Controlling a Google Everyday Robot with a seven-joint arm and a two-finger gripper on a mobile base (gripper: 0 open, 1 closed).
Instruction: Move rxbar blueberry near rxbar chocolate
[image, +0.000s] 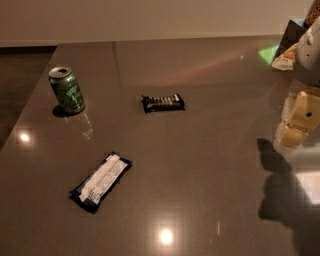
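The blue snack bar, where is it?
In the camera view the rxbar blueberry lies lower left on the table, below the green can and rxbar chocolate; the gripper is far right.

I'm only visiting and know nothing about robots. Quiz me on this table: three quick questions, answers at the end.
1. True or false: the rxbar blueberry touches the rxbar chocolate.
2. Which object stands on the table to the left of the rxbar chocolate? A) a green can B) a white mug C) a red apple
3. Fill in: the gripper is at the ____ edge of the view, away from both bars.

Key: 1. False, they lie well apart. 2. A. 3. right.
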